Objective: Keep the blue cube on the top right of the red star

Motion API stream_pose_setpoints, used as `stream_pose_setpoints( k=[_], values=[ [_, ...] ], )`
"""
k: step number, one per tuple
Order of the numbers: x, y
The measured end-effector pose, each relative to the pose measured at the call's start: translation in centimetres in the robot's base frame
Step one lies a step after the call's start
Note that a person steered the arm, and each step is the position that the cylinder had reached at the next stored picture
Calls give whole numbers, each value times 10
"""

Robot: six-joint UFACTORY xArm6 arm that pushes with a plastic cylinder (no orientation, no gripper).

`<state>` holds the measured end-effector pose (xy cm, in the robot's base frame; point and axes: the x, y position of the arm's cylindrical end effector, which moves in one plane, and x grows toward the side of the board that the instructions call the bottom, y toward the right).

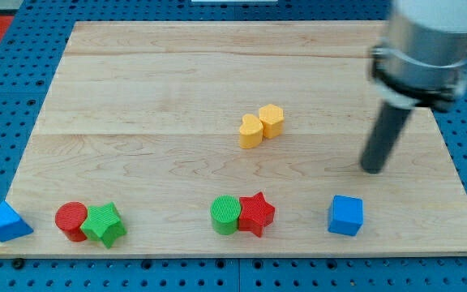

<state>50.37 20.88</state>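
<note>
The blue cube (pixel 345 215) sits near the board's bottom edge at the right. The red star (pixel 256 213) lies to its left, at about the same height, touching a green cylinder (pixel 226 215) on its left side. My tip (pixel 372 169) rests on the board above and slightly to the right of the blue cube, with a small gap between them. The rod rises toward the view's top right.
Two yellow blocks (pixel 261 125) touch each other at the board's middle. A red cylinder (pixel 71 220) and a green star (pixel 104 224) touch at the bottom left. A blue triangle (pixel 7 221) sits at the board's bottom left corner. The wooden board (pixel 177 81) lies on a blue pegboard.
</note>
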Motion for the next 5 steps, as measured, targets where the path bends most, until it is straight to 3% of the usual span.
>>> stream_pose_setpoints(
  k=[3,5],
  values=[
    [21,51],
    [72,51]
  ],
)
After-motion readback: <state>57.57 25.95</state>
